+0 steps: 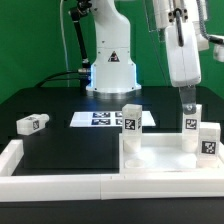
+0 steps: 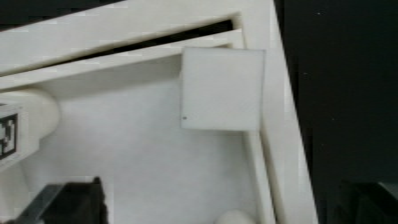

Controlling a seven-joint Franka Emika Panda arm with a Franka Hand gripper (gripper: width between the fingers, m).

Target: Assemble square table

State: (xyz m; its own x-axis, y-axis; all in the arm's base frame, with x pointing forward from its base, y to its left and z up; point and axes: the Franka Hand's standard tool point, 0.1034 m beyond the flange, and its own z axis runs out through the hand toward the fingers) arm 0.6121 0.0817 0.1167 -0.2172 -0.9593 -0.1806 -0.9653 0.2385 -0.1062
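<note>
The white square tabletop [image 1: 160, 160] lies at the exterior view's front right. Three white tagged legs stand on it: one at the back left corner [image 1: 131, 119], one at the back right [image 1: 190, 123] and one at the right [image 1: 208, 140]. A fourth leg [image 1: 32, 124] lies loose on the black table at the left. My gripper [image 1: 187, 99] hangs over the tabletop, in front of the back right leg, open and holding nothing. In the wrist view the gripper [image 2: 222, 212] shows dark fingertips [image 2: 71, 205] wide apart over the tabletop [image 2: 125, 150], with a leg [image 2: 226, 90] against the rim corner.
The marker board [image 1: 100, 118] lies flat in front of the robot base [image 1: 110, 65]. Low white border strips [image 1: 45, 170] run along the table's left and front edges. A cable [image 1: 68, 55] hangs behind at the left.
</note>
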